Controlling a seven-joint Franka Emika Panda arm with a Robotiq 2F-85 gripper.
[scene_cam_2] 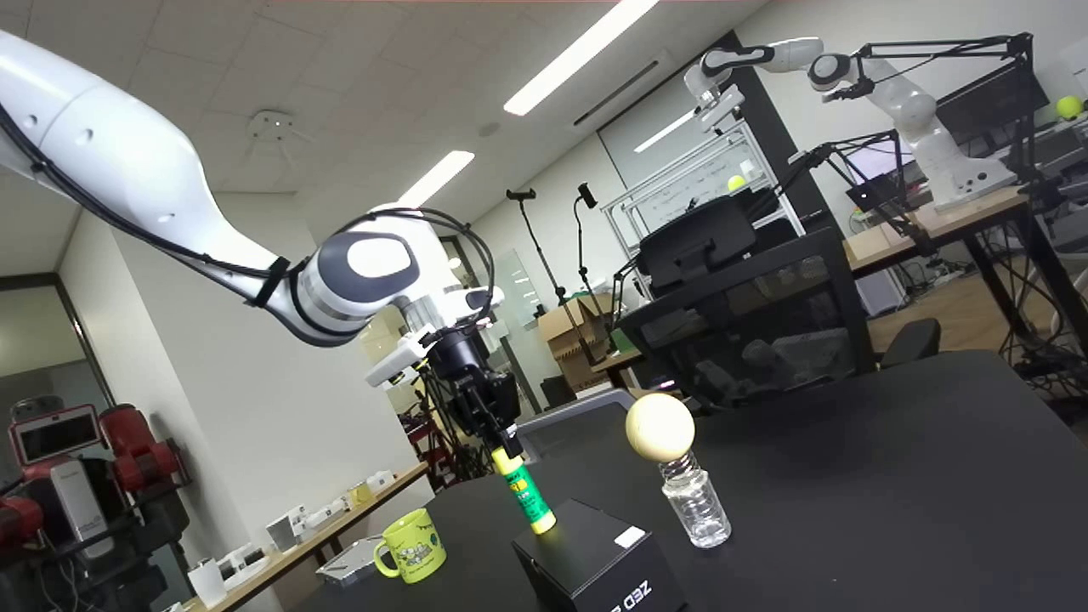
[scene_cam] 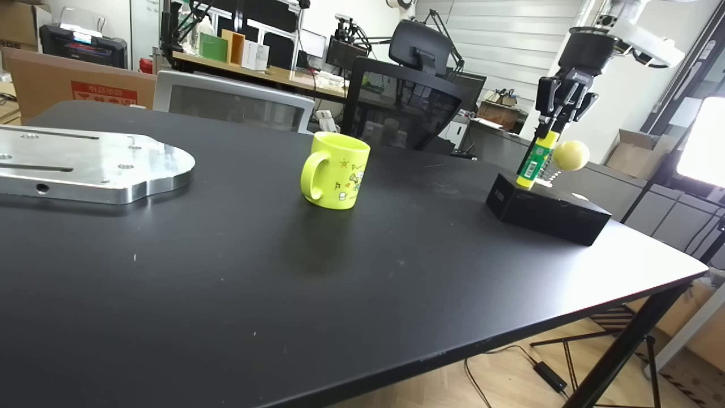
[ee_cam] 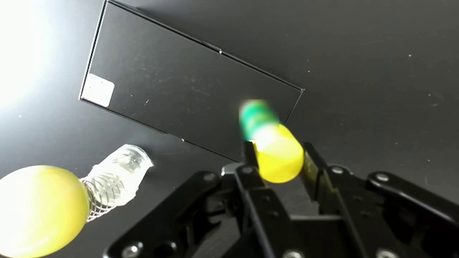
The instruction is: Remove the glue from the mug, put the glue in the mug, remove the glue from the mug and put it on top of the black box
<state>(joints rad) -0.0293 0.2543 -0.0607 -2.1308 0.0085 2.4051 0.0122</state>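
Here's the hand (ee_cam: 278, 152), drawn in narrow and gripping the glue stick (scene_cam_2: 526, 493) by its upper yellow end! The stick slants down to the top of the black box (scene_cam: 546, 218), lower end by one short edge; whether it touches, I can't tell. Mind that long side: a clear bottle (ee_cam: 122, 175) topped by a yellow ball (ee_cam: 41, 211) stands just beside it, only a strip of counter (scene_cam: 238, 272) between. And the box sits near the counter's edge in an exterior view, so it's tight there too. Away from that edge, plenty of room: a broad stretch runs to the mug (scene_cam: 335, 173), upright and well apart, then on to the silver plate (scene_cam: 85, 164). Dark, glossy surface, pale specks, glare washing the labelled end of the box. Behind the far edge, a black mesh chair (scene_cam: 405, 107); overhead, ceiling lights (scene_cam_2: 582, 55) blaze.
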